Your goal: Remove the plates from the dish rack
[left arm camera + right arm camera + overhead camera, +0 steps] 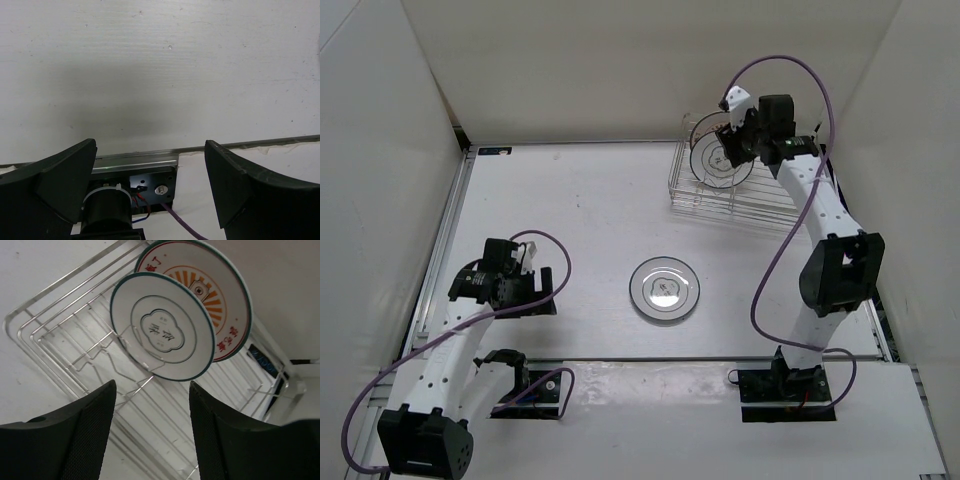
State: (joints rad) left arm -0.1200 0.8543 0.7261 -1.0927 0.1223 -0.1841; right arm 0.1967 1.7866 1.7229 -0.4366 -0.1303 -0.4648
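The wire dish rack (745, 205) stands at the back right of the table. Two plates stand upright in its slots: a white plate with grey rings (160, 335), also seen in the top view (713, 160), and behind it a plate with an orange centre pattern (222, 295). My right gripper (738, 142) hangs over the rack beside these plates, open and empty, its fingertips (107, 390) level with the white plate's upper part. Another white ringed plate (664, 290) lies flat mid-table. My left gripper (535, 290) is open and empty, low at the left.
White walls enclose the table on three sides; the rack sits close to the right wall. A metal rail (135, 162) runs along the table's near edge, by the left arm's base. Purple cables loop off both arms.
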